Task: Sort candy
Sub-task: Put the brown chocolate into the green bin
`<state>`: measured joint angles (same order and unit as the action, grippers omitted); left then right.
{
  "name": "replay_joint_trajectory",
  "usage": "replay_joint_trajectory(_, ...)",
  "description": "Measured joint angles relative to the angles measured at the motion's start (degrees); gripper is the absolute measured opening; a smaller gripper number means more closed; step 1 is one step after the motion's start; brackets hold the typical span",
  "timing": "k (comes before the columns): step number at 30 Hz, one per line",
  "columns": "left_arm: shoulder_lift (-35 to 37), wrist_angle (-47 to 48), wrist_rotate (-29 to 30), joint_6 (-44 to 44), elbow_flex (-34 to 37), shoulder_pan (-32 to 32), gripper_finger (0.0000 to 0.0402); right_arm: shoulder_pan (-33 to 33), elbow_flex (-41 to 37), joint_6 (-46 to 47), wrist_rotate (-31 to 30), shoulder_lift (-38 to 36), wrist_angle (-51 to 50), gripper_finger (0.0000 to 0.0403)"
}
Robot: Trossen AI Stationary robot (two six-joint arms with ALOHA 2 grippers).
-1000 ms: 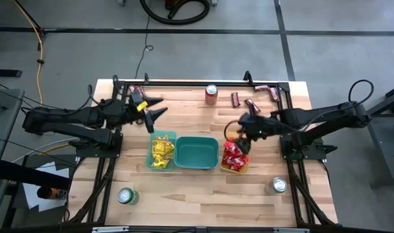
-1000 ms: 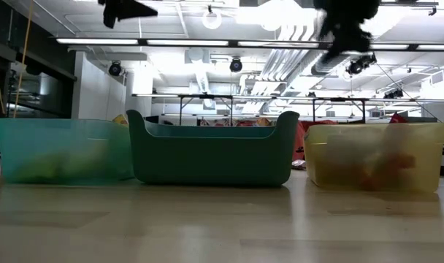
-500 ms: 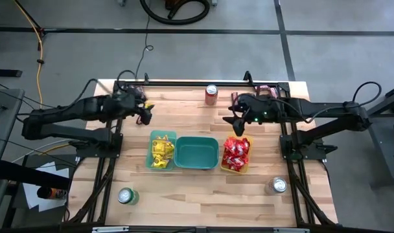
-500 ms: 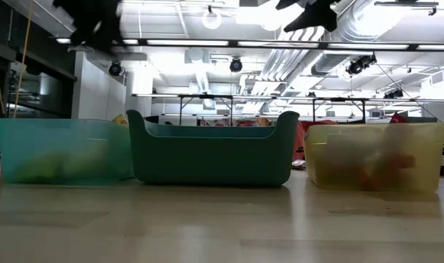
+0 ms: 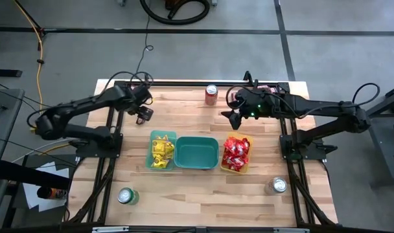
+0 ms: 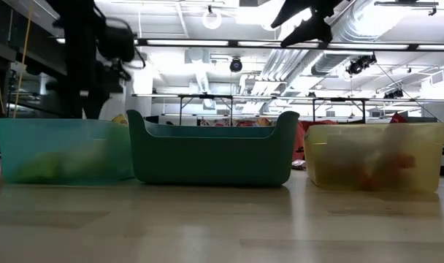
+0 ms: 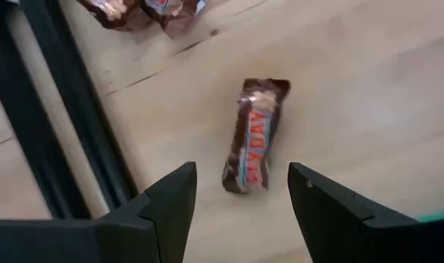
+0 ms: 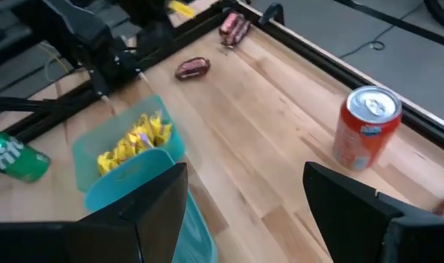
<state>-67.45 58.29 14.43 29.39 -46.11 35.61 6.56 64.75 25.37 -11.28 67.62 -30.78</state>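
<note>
One brown candy bar (image 7: 253,136) centred between open left tool (image 7: 240,208) fingers

High cam: straight down over whole counter (image 5: 203,194), far. Low cam: counter level, facing the three bins, close. L wrist cam: close over a brown candy bar (image 7: 253,136). R wrist cam: angled across counter; shares red can (image 8: 366,127) w/ high view.
</note>
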Motion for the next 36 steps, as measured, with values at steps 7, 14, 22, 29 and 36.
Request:
replay_joint_trajectory(7, -5.7, -9.4, -7.4, -4.9, 3.7, 5.4, 0.0204, -0.2, 0.0, -0.3, 0.8, 0.5, -0.2, 0.0268)
replay_joint_trajectory(14, -8.9, -16.0, -8.8, -5.6, 6.8, 8.9, 0.0204, -0.2, 0.0, 0.1, 1.0, 0.6, -0.2, 0.0268)
replay_joint_trajectory(22, -12.6, -17.0, -9.0, -7.3, 7.1, 9.5, 0.0202, -0.2, 0.0, 0.1, 1.0, 0.6, -0.2, 0.0268)
replay_joint_trajectory(29, -10.8, -17.5, -11.0, -10.7, 7.1, 8.5, 0.0090, -0.2, 0.0, 0.1, 0.9, 0.6, -0.2, 0.0268)
replay_joint_trajectory(36, -1.4, -18.3, -14.8, -10.8, 7.1, 8.5, 0.0012, -0.2, 0.0, 0.1, 0.9, 0.6, 0.3, 0.0268)
